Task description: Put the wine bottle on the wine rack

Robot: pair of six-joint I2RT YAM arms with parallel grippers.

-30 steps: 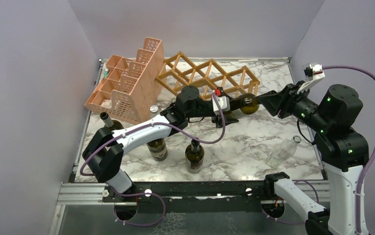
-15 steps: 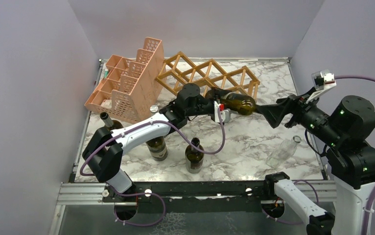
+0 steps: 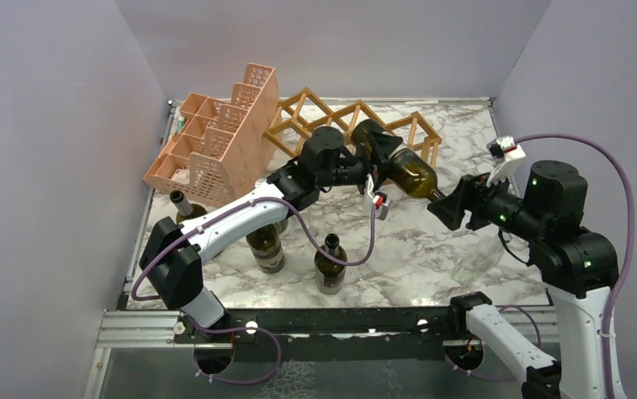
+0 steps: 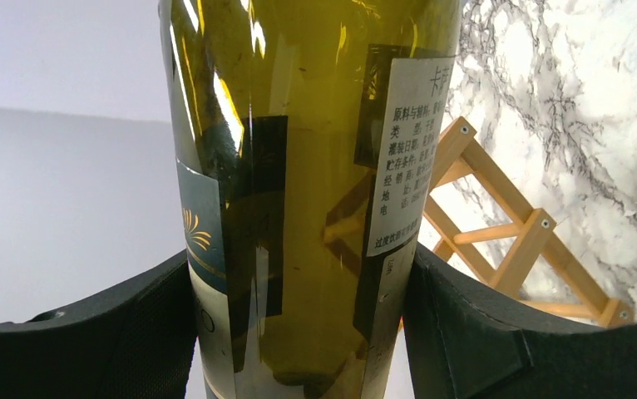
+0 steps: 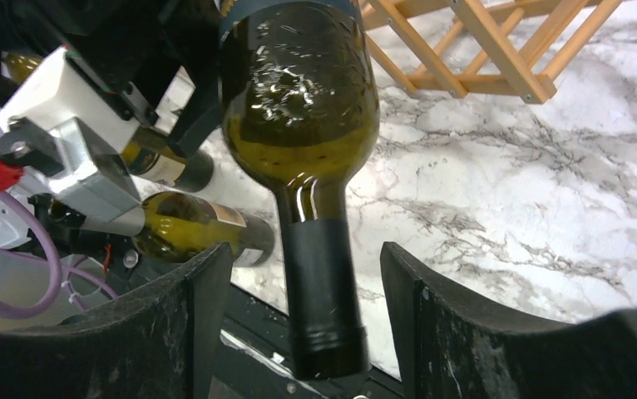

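A dark green wine bottle (image 3: 405, 169) hangs tilted in the air in front of the wooden wine rack (image 3: 342, 116). Its base points toward the rack and its neck points down toward the right arm. My left gripper (image 3: 370, 155) is shut on the bottle's body, and in the left wrist view both pads press the labelled glass (image 4: 298, 166) at the left gripper (image 4: 298, 332). My right gripper (image 3: 446, 208) stands open around the black-capped neck (image 5: 323, 291), with a gap on each side of the right gripper (image 5: 307, 320). The wine rack (image 5: 481, 41) lies beyond.
A pink perforated organizer (image 3: 215, 141) stands left of the rack. Three dark bottles stand upright near the front left (image 3: 265, 245), (image 3: 330, 264), (image 3: 184, 208). A clear glass bottle (image 3: 477, 258) lies at the right, under the right arm.
The right gripper let go of the bottle's neck and now sits open around it. The left gripper lifted the bottle and swung its base up toward the rack.
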